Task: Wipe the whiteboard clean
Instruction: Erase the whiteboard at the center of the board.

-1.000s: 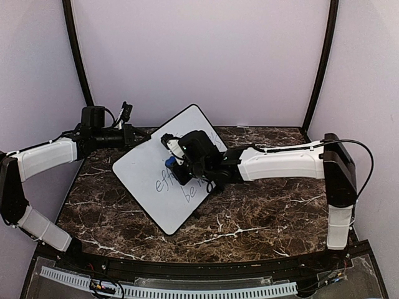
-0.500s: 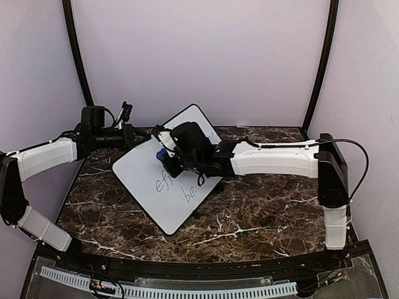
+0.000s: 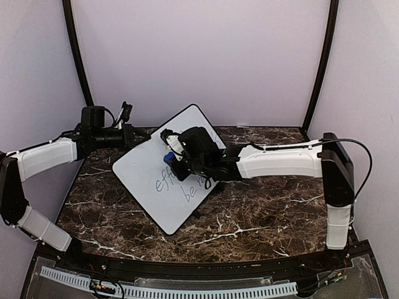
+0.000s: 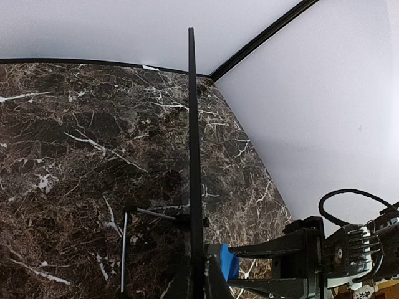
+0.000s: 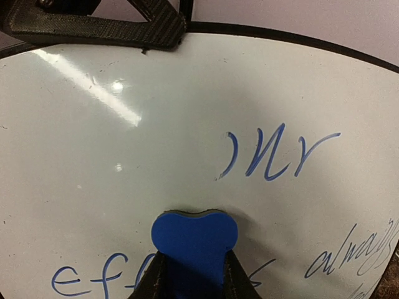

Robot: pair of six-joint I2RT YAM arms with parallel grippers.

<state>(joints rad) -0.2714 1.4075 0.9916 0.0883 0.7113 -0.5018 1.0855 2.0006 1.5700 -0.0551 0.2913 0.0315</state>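
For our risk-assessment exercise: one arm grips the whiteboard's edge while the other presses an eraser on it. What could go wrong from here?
The whiteboard is clamped only at one edge by the left fingers; eraser pressure may swing or slip it. Writing beside the eraser could be missed.

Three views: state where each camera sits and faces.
Top external: above and behind the bases, looking down on the marble table; both arms show.
Left wrist: sights along the whiteboard edge-on toward the back corner; the right gripper shows.
Right wrist: faces the board's writing; its own fingers pinch the blue eraser.
Wrist views share board and eraser.
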